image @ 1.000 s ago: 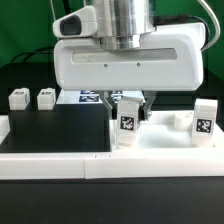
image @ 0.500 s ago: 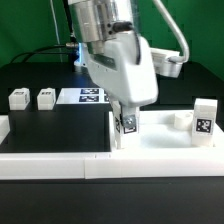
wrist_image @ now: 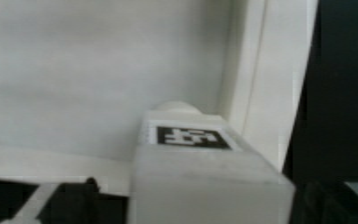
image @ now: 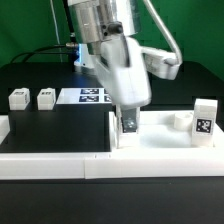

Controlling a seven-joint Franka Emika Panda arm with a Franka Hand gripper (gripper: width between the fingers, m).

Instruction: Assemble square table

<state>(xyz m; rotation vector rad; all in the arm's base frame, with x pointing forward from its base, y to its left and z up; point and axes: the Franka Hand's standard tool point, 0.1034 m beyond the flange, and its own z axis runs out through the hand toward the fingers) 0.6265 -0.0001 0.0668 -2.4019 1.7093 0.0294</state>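
Note:
The square table's white slab (image: 160, 140) lies flat at the exterior view's right, and its raised rim (wrist_image: 247, 60) shows in the wrist view. One tagged white leg (image: 128, 126) stands upright in the slab's near corner socket. My gripper (image: 127, 117) hangs straight over that leg, turned edge-on. It is open, with a dark finger (wrist_image: 73, 198) on either side of the leg (wrist_image: 194, 140) and a little off it. A second leg (image: 203, 119) stands on the slab's near right corner beside a round socket (image: 180, 120). Two more legs (image: 18, 98) (image: 46, 97) lie on the black table.
The marker board (image: 88, 96) lies flat behind the hand. A long white border rail (image: 60, 165) runs along the front of the black table, and a short white rail end (image: 4, 126) sits at the exterior view's left.
The hand has turned from broadside to edge-on above the corner leg and its fingers have spread off it. The leg stays upright in the socket.

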